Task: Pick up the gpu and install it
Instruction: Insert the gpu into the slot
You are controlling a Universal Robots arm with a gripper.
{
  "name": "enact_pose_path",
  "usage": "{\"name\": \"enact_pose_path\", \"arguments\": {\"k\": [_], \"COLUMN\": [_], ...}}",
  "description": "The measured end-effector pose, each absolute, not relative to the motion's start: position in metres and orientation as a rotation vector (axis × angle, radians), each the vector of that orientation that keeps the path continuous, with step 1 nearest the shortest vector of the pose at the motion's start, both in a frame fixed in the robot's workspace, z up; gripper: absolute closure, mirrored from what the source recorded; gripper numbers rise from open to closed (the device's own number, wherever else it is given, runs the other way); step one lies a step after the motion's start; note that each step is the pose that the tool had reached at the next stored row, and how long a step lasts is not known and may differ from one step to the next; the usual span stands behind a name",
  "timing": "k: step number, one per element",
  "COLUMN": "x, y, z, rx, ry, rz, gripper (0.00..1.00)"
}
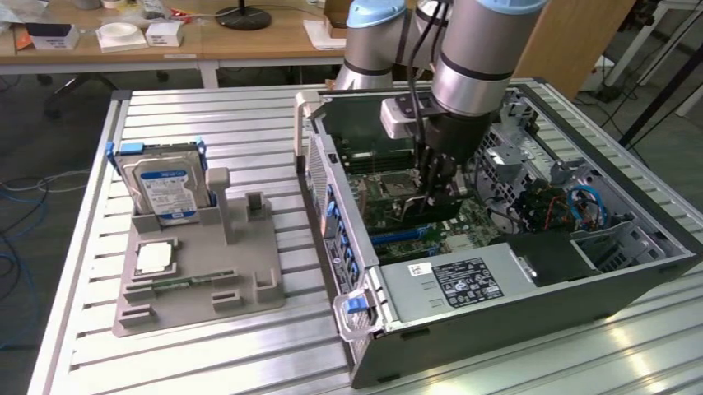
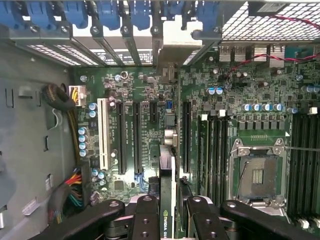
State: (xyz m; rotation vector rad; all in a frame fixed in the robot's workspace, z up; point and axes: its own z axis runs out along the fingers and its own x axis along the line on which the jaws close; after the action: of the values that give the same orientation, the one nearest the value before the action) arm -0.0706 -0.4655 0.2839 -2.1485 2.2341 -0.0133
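Observation:
The gpu (image 2: 167,190) shows edge-on in the wrist view as a thin black card with a green logo strip. Its grey metal bracket (image 2: 176,44) sits well away from the case's rear slot openings. My gripper (image 2: 168,212) is shut on the card, with one black finger (image 2: 145,215) on each side. The card hangs over the long black expansion slots of the green motherboard (image 2: 250,90). Whether it is seated in a slot I cannot tell. In the exterior view, my gripper (image 1: 432,193) reaches down inside the open computer case (image 1: 363,271), and the dark gpu (image 1: 412,212) is below it.
A grey holder (image 1: 197,280) on the slatted table at the exterior view's left carries a silver hard drive (image 1: 165,188), a square processor (image 1: 154,259) and a green memory stick (image 1: 181,284). Inside the case are a power supply (image 1: 462,284), cables (image 1: 577,206) and an empty processor socket (image 2: 257,175).

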Motion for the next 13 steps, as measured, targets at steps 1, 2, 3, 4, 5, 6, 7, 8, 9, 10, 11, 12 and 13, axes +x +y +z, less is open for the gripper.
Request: {"name": "enact_pose_path", "arguments": {"k": [1, 2, 3, 4, 5, 6, 7, 8, 9, 10, 11, 12, 13], "x": [-0.0708, -0.0709, -0.0712, -0.0715, -0.0718, -0.072, -0.0724, -0.0728, -0.0735, -0.0746, -0.0761, -0.0775, -0.0788], "y": [-0.465, -0.4644, -0.464, -0.4634, -0.463, -0.4626, -0.4621, -0.4616, -0.4612, -0.461, -0.461, -0.4609, -0.4609], "z": [0.2825, 0.2816, 0.2808, 0.2801, 0.2792, 0.2784, 0.2776, 0.2768, 0.276, 0.2755, 0.2752, 0.2749, 0.2748], "rx": [-2.148, -2.149, -2.149, -2.149, -2.149, -2.149, -2.149, -2.149, -2.149, -2.149, -2.149, -2.149, -2.149], "ry": [2.234, 2.234, 2.234, 2.234, 2.234, 2.234, 2.234, 2.234, 2.234, 2.234, 2.234, 2.234, 2.234], "rz": [-0.013, -0.013, -0.013, -0.013, -0.013, -0.013, -0.014, -0.014, -0.014, -0.014, -0.014, -0.014, -0.014], "gripper": [0.74, 0.74, 0.74, 0.74, 0.74, 0.74, 0.74, 0.74, 0.74, 0.74, 0.74, 0.74, 0.74]}}
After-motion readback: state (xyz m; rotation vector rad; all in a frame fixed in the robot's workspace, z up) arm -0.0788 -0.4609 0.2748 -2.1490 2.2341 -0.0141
